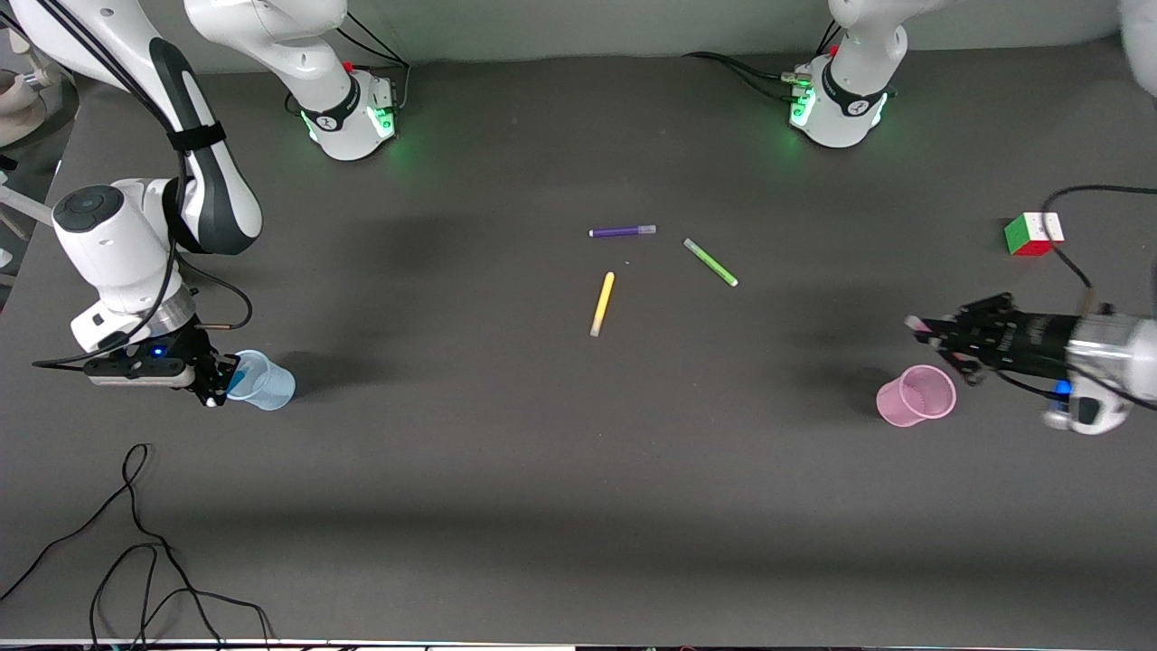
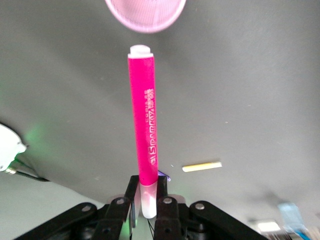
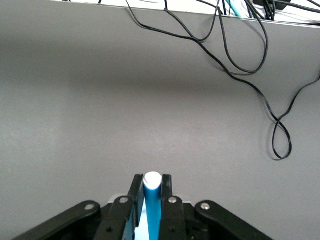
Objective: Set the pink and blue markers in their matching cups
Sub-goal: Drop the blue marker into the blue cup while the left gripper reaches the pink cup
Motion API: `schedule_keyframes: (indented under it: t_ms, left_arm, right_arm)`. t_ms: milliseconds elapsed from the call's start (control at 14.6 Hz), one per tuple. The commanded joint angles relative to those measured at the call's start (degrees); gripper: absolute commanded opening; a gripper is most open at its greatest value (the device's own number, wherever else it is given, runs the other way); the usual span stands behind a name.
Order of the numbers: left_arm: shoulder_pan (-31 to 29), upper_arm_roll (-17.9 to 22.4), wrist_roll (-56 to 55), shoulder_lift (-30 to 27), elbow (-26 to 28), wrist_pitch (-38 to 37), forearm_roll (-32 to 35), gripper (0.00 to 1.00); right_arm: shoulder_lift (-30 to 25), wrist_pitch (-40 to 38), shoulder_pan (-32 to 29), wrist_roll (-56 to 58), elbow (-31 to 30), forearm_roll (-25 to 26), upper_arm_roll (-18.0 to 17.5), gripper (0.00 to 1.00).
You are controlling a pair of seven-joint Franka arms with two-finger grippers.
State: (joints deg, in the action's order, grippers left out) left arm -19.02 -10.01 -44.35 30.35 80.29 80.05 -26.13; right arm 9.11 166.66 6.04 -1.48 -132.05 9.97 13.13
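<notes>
From the front view, my right gripper [image 1: 215, 384] sits at the rim of the pale blue cup [image 1: 265, 381], which tilts toward it at the right arm's end of the table; I'd judge I'm feeding the marker in, though the marker barely shows here. My left gripper [image 1: 931, 330] is still moving high over the table, on the far side of the pink cup [image 1: 917, 396] at the left arm's end, a white tip poking out, not yet lined up for the drop. Purple [image 1: 622, 231], green [image 1: 710, 262] and yellow [image 1: 602, 304] markers lie mid-table, well apart from both cups, and a puzzle cube [image 1: 1033, 234] sits toward the left arm's base; nothing blocks either cup.

In the left wrist view, my fingers pinch the pink marker [image 2: 142, 130] at its pale cap, its white end toward the pink cup.

In the right wrist view, my fingers clamp the blue marker [image 3: 152, 207], white end up. A loose black cable [image 3: 260, 90] trails over the bare table, clear of me.
</notes>
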Motion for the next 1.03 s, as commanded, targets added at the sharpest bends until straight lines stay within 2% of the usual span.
schedule_keyframes:
  t_ms: [0, 137, 274, 479, 752, 957]
  left_arm:
    - [-4.51, -1.07, 3.21, 6.63, -4.86, -1.91, -6.98, 0.00]
    - [-7.42, -1.16, 3.47, 9.28, -5.40, -2.00, -12.25, 0.00]
    - [-8.31, -1.24, 4.00, 10.95, -5.23, -2.00, -14.64, 0.00]
    - [-10.23, -1.24, 4.35, 13.67, -4.70, -2.00, -19.12, 0.00]
    - [-12.35, -1.24, 9.36, 17.71, -4.00, -3.84, -21.93, 0.00]
    - [-13.41, -1.16, 11.29, 20.10, -4.00, -4.81, -22.91, 0.00]
  right_arm:
    - [-0.68, 1.65, 0.02, 1.13, -1.37, 1.11, 0.85, 0.99]
    - [-0.68, 1.03, 0.02, 0.69, -1.02, 1.11, 0.85, 1.00]
    - [-1.20, -1.41, 0.11, 0.69, -0.06, 1.02, 0.67, 1.00]
    - [-1.73, -18.24, 0.46, 0.34, 8.44, -0.47, -0.46, 1.00]
    - [-2.34, -40.93, 0.46, 0.25, 20.93, -11.26, -3.10, 1.00]
    - [-3.83, -53.77, 0.55, 0.16, 27.96, -12.87, -4.07, 1.00]
